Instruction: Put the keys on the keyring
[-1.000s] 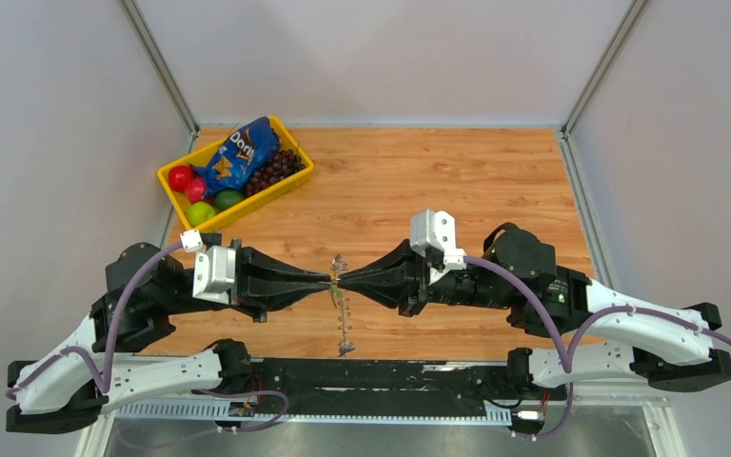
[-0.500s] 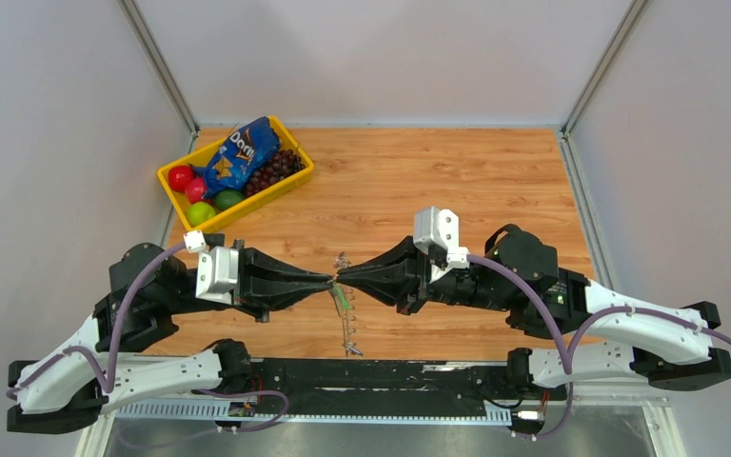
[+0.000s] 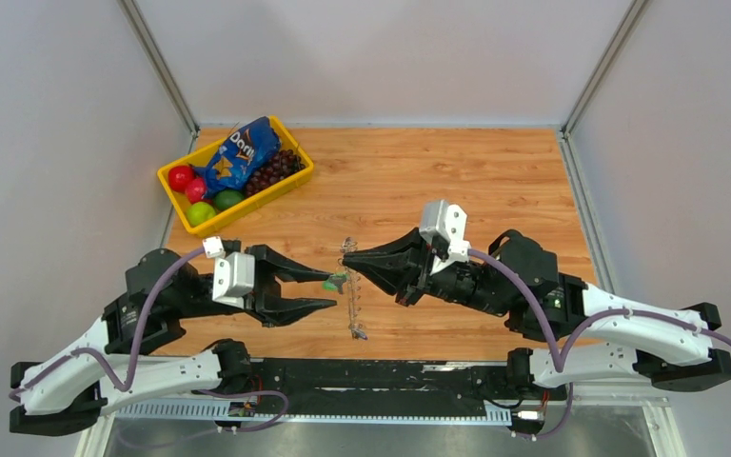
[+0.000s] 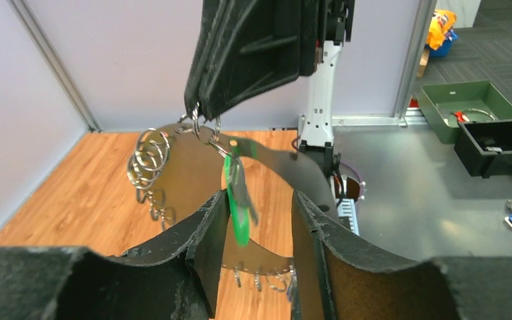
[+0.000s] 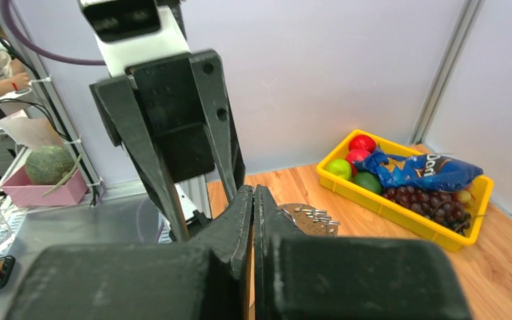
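My right gripper (image 3: 346,256) is clenched on the top of the keyring (image 3: 353,307), which dangles toward 6 o'clock. The keys (image 4: 237,201) hang loose between my left gripper's (image 3: 327,289) parted fingers, at 7 o'clock from the right tips. I can't tell whether they're threaded on. The right wrist view shows only the hoop's fringe.

The left gripper (image 3: 331,289), jaws spread, faces the right gripper (image 3: 345,255). The keyring (image 3: 350,295) and keys (image 3: 334,283) hang between them, apparently filling that gap. The table (image 3: 495,181) beyond lies open, except for the basket (image 3: 257,198) at far left.
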Robot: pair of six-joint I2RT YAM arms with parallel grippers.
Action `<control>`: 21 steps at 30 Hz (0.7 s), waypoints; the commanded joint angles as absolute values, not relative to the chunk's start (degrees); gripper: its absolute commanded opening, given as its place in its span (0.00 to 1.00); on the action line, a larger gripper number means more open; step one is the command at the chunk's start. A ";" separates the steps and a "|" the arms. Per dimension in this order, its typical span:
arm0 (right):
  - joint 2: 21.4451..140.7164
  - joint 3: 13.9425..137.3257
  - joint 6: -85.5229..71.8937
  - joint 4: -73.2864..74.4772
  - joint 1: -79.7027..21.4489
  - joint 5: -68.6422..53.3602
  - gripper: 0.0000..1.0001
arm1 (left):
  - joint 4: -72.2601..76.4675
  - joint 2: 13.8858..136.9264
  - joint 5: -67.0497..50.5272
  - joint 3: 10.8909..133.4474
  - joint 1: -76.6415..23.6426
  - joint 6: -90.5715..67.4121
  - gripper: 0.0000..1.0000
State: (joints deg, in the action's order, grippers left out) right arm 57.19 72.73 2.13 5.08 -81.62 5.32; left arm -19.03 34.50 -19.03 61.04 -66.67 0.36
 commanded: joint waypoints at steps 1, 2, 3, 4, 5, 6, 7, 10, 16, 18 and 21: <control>55.22 71.08 1.17 0.88 -81.96 8.83 0.00 | -18.56 32.45 -16.08 61.29 -66.62 0.33 0.49; 55.01 70.54 1.00 0.88 -81.92 9.21 0.00 | -18.73 32.08 -15.51 61.27 -66.62 0.34 0.51; 54.73 70.03 0.91 0.88 -81.91 9.59 0.00 | -19.12 31.91 -14.54 61.26 -66.62 0.39 0.51; 54.41 69.51 0.78 0.92 -81.91 10.03 0.00 | -19.27 31.60 -13.90 61.33 -66.62 0.47 0.52; 54.10 68.92 0.67 0.89 -81.93 10.68 0.00 | -19.50 31.44 -12.86 61.34 -66.62 0.50 0.53; 53.90 68.29 0.47 0.88 -81.92 11.61 0.00 | -19.55 31.22 -12.45 61.13 -66.62 0.48 0.53; 53.74 67.84 0.37 0.84 -81.91 12.53 0.00 | -19.54 31.01 -11.99 60.94 -66.62 0.41 0.54; 53.99 66.64 -1.85 0.53 -81.92 15.53 0.00 | -19.60 31.00 -11.18 60.38 -66.60 0.35 0.55; 56.11 65.40 -3.62 -4.48 -81.94 22.73 0.00 | -18.73 30.78 -5.93 57.76 -66.62 -3.61 0.59; 56.85 65.51 -3.98 -5.34 -81.91 25.38 0.00 | -18.80 30.71 -3.86 57.00 -66.62 -4.17 0.60; 58.16 65.97 -4.29 -6.17 -81.96 29.33 0.00 | -19.03 30.75 -1.81 56.37 -66.62 -4.48 0.62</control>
